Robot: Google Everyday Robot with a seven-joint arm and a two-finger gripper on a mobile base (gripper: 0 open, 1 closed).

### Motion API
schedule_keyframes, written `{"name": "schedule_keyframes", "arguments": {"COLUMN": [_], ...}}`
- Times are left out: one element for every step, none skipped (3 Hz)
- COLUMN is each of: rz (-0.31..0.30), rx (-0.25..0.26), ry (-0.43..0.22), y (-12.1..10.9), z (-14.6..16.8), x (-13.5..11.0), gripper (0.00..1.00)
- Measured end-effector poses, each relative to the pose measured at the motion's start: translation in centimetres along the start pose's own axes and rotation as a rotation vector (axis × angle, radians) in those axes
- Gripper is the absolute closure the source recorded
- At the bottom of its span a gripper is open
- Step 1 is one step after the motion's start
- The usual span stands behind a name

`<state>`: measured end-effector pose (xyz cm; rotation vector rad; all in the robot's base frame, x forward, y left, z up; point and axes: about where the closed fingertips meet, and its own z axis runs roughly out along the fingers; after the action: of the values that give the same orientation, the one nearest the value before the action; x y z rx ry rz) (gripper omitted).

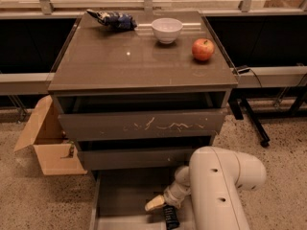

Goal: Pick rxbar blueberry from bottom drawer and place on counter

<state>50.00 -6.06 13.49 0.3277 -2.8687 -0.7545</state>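
Note:
The bottom drawer (122, 200) is pulled open at the foot of the cabinet, showing its plain grey floor. My gripper (160, 206) is down inside it, near its right side, at the end of the white arm (218, 190). A small dark flat bar, the rxbar blueberry (170, 217), lies right at the gripper's tip, touching or nearly touching it. Part of the bar is cut off by the frame's lower edge. The counter (134, 63) is the glossy grey-brown top of the cabinet, well above the gripper.
On the counter stand a red apple (203, 49), a white bowl (167, 29) and a blue-and-white snack bag (112, 19). The scratched-front top drawer (144, 124) and the middle drawer (139, 158) are slightly open. An open cardboard box (48, 143) sits on the floor at the left.

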Motion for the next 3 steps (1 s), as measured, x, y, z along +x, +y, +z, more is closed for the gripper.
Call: {"name": "schedule_keyframes", "arguments": {"rz": [0.000, 0.008, 0.023], "rx": [0.000, -0.006, -0.024], "ry": [0.000, 0.005, 0.015], "y": [0.1, 0.0, -0.5], "z": [-0.1, 0.3, 1.4], "x": [0.0, 0.1, 0.3], "gripper": [0.25, 0.57, 0.80]}}
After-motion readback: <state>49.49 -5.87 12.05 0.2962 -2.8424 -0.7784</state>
